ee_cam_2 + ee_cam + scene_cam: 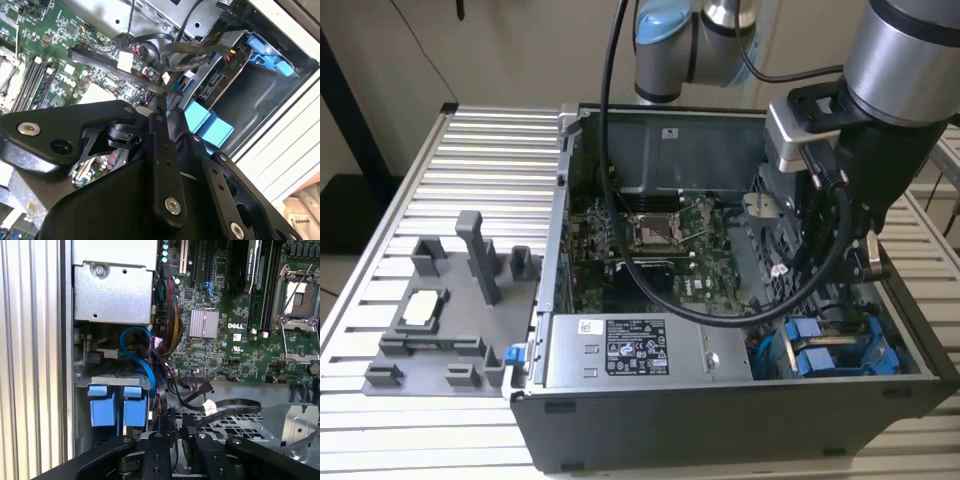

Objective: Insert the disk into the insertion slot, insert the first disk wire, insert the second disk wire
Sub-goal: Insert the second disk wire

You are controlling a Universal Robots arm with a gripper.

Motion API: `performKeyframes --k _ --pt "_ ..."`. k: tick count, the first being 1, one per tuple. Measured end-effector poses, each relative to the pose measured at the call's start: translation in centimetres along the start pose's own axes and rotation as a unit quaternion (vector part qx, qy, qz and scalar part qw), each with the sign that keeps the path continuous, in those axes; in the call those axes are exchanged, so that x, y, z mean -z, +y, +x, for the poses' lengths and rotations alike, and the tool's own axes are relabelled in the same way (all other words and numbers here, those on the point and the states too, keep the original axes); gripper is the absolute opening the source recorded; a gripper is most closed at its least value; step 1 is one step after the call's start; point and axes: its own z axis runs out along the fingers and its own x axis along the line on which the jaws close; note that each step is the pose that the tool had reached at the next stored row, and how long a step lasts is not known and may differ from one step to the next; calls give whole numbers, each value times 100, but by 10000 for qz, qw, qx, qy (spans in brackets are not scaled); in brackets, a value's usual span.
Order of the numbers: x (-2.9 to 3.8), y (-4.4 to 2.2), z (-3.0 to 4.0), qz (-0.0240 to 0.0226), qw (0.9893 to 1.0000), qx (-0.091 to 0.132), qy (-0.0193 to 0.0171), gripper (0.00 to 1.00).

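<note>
The disk sits inside the insertion slot of the dark drive cage, connector edge facing out. Its blue bracket shows at the case's front corner. My gripper hangs just in front of that connector edge, and its black fingers are part open by the end of a flat black wire. That wire runs back over the motherboard. Two blue tabs lie beside the fingers in the first wrist view. In the exterior view, my arm reaches down into the case's right side.
The open computer case stands on a ribbed aluminium table. Inside are a green motherboard, a grey power supply, a blue cable and loose black cables. A grey fixture plate lies on the exterior view's left.
</note>
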Motion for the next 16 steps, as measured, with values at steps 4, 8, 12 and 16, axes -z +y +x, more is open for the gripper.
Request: performKeyframes --k 4,8,12,16 --pt "1 1 0 -5 10000 8 79 25" --pt "-8 10 1 -8 9999 14 145 25" --pt "-9 19 -1 3 9999 15 144 25" --pt "-13 29 -1 37 10000 9 71 25"
